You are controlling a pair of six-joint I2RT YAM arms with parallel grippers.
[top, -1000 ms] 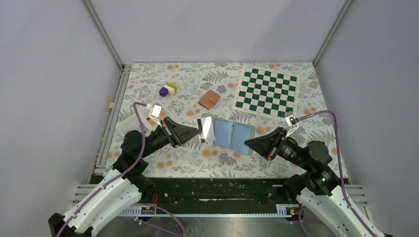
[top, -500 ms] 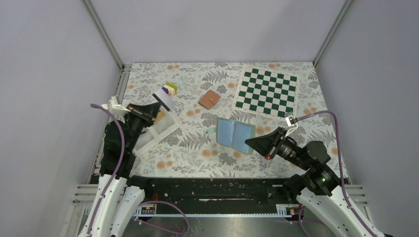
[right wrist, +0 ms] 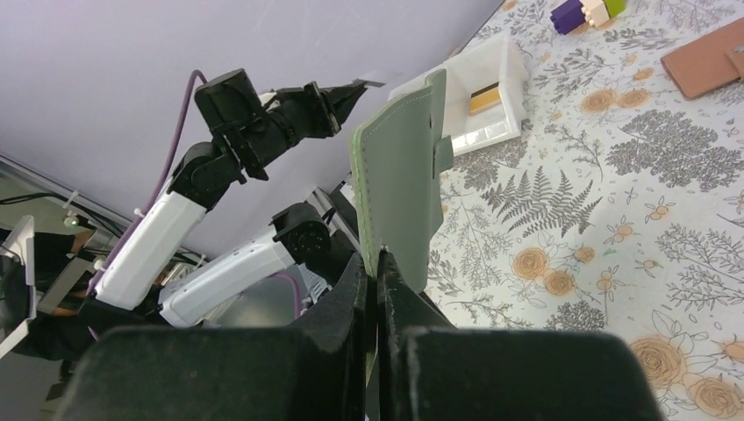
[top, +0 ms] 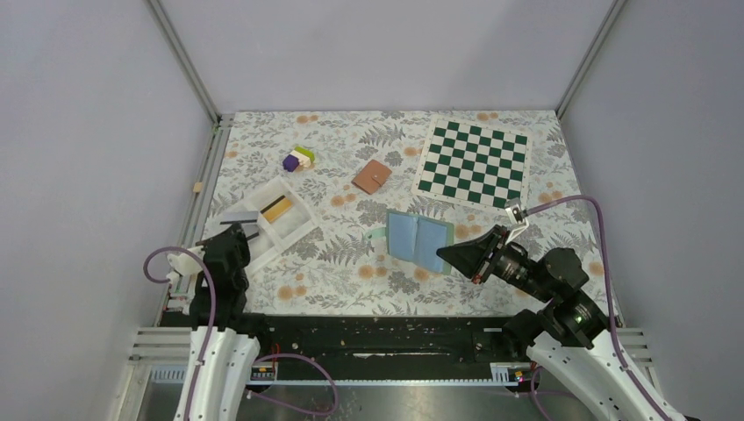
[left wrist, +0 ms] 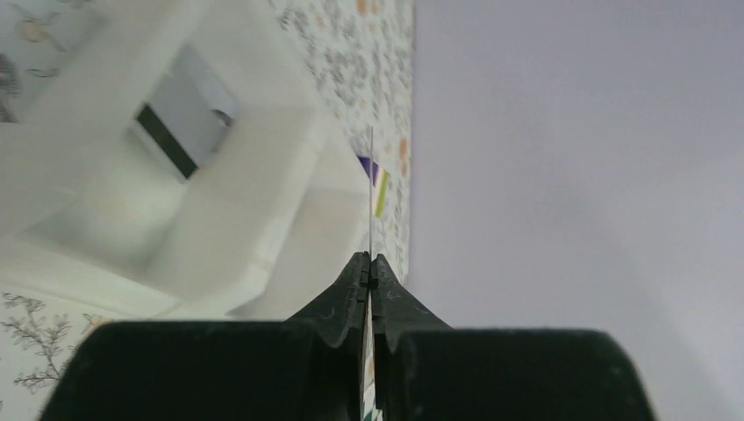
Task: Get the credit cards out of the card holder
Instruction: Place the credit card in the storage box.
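Task partway, we judge: a yellow card lies in the tray, and the closed left claw pinches a second card just by it. The right claw clamps the edge of the holder; any cards left inside are hidden from us

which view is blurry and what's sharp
Left wrist view: the white plastic tray is blurred, the thin edge-on card in the black fingers crisp. Right wrist view: the sage green stitched card holder is sharp. Top external view: even light, no glare.
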